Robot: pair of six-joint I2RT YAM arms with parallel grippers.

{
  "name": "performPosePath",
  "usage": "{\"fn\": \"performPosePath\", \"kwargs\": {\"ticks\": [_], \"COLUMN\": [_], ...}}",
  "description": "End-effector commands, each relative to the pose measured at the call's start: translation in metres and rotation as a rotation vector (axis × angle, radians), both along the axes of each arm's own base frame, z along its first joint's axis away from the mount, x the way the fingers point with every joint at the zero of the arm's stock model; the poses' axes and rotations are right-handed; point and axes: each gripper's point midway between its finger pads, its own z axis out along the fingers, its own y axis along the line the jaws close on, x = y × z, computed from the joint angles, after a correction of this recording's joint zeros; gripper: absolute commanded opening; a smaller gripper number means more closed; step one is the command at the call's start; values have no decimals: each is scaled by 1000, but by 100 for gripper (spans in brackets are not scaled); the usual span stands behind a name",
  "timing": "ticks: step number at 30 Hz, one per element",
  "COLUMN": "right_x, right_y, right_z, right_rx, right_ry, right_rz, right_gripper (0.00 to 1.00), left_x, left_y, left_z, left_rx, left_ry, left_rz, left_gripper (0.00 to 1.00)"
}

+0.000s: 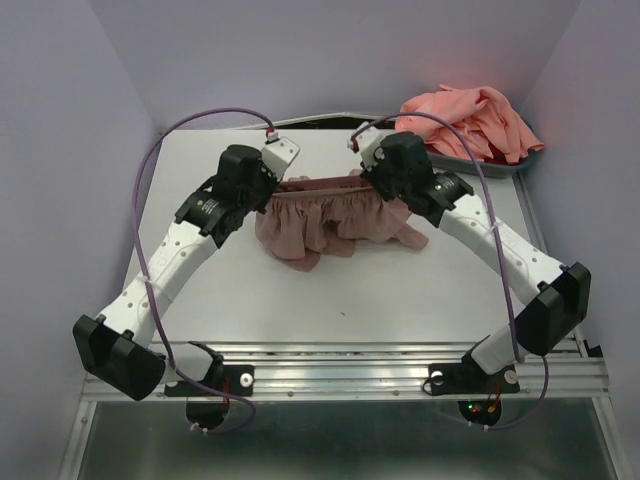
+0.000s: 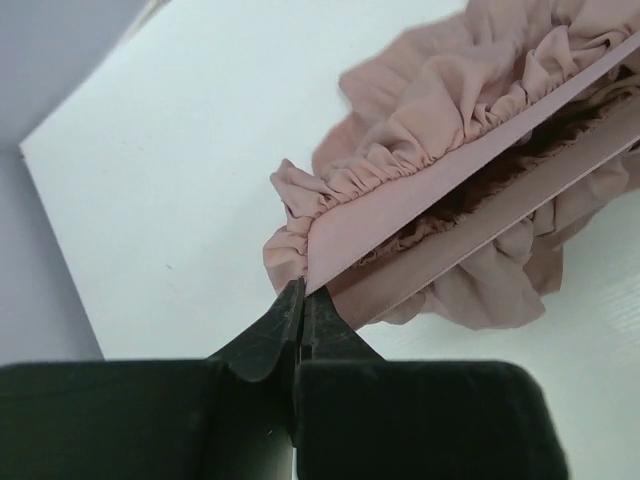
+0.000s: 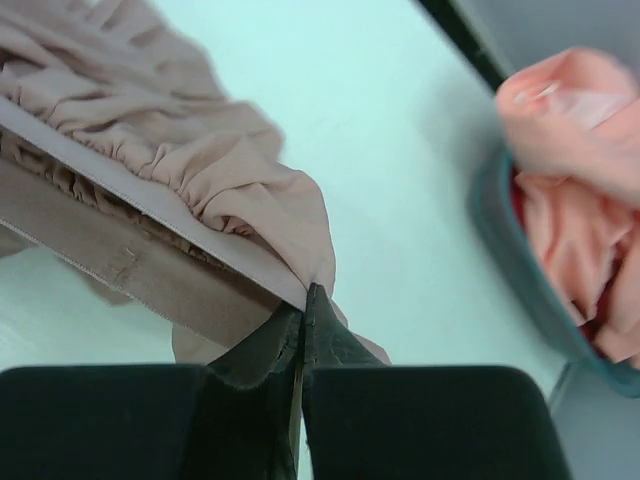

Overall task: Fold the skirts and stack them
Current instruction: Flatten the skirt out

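Observation:
The mauve-pink gathered skirt (image 1: 330,225) hangs by its waistband between my two grippers, its hem resting on the table. My left gripper (image 2: 300,295) is shut on the left end of the waistband (image 2: 440,185). My right gripper (image 3: 310,298) is shut on the right end of the waistband (image 3: 150,205). In the top view the left gripper (image 1: 270,185) and right gripper (image 1: 368,182) hold the band taut and level. The salmon-coral skirt (image 1: 470,120) lies bunched in a bin at the back right; it also shows in the right wrist view (image 3: 575,190).
A dark teal bin (image 1: 500,168) holds the coral skirt at the table's back right corner; its rim shows in the right wrist view (image 3: 520,290). White tabletop (image 1: 330,300) extends in front of the skirt. Walls enclose the left, back and right.

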Motion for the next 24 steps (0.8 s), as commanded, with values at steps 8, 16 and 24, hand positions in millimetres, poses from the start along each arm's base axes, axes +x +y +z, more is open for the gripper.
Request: {"fn": "performPosePath", "kwargs": {"ticks": [8,16,24], "right_x": [23,0,11], "right_y": [-30,-28,-26], "right_z": [121,67,69], "right_rx": [6,-12,-23], "right_ry": [-216,-55,-70], "right_rz": [-86,-37,-51], "right_gripper": [1,1,1], "left_x": [1,-22,-22], "left_y": [30,21,38], "left_z": [100,60,69], "left_rx": [-65,-80,-94], "left_ry": [-189,-63,-104], "left_rz": [128,52,108], "left_gripper": [0,0,0]}}
